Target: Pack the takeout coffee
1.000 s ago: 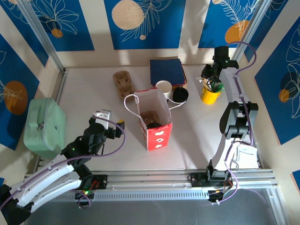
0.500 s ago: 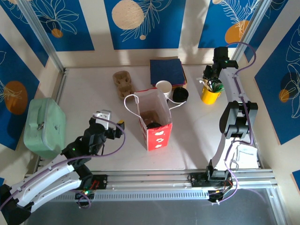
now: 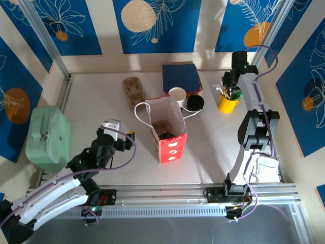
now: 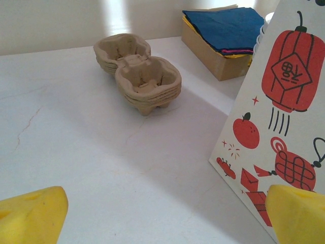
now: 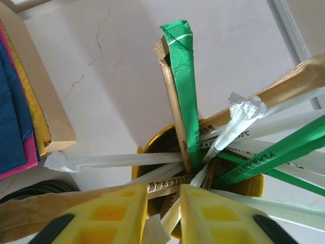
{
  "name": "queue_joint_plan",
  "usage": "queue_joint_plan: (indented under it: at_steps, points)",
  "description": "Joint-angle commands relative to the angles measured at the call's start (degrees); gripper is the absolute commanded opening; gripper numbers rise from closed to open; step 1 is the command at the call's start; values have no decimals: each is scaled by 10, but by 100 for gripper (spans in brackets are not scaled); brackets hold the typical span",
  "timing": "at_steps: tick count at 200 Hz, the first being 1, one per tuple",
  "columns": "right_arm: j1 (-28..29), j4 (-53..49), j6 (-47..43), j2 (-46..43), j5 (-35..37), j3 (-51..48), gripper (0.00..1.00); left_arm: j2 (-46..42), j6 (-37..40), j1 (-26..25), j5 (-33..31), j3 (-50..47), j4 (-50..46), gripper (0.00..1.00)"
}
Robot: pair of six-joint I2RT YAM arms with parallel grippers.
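Observation:
A red-and-white paper bag (image 3: 170, 145) stands open mid-table. Inside it I see a round black lid (image 3: 167, 135), which looks like the takeout coffee; its side is hidden by the bag wall. My left gripper (image 3: 124, 138) hovers well above the table to the left of the bag (image 4: 284, 101), and in its wrist view the gripper (image 4: 165, 218) is open wide over bare table. My right gripper (image 3: 228, 84) hangs over a yellow cup (image 3: 228, 103) of wrapped straws at the back right. Its fingers (image 5: 163, 195) stand narrowly apart, with a brown wrapped straw (image 5: 170, 185) and a white one crossing the gap.
Stacked pulp cup carriers (image 3: 133, 87) (image 4: 137, 76) lie behind the bag. A box of blue napkins (image 3: 180, 76) (image 4: 223, 35) sits at the back. White lidless cups (image 3: 177, 94) and loose black lids (image 3: 195, 102) stand next to it. A mint-green case (image 3: 48, 137) is at the far left.
The right gripper's fingers have narrowed around the straws in the yellow cup. The left arm and the bag have not moved.

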Motion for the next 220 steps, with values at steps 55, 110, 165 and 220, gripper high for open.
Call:
queue_joint_plan:
  at_steps: [55, 110, 165, 220]
  points:
    - [-2, -23, -14, -53, 2, 14, 12, -9, -14, -4, -1, -8, 4, 99]
    - [1, -73, -22, -98, 15, 36, 12, -9, -15, -5, 0, -8, 6, 99]
    - [11, -114, -31, -160, 6, 59, 12, -4, -15, -5, 3, -8, 14, 100]
    - [47, -155, -42, -221, 16, 102, 11, -1, -14, -4, 6, -8, 19, 99]
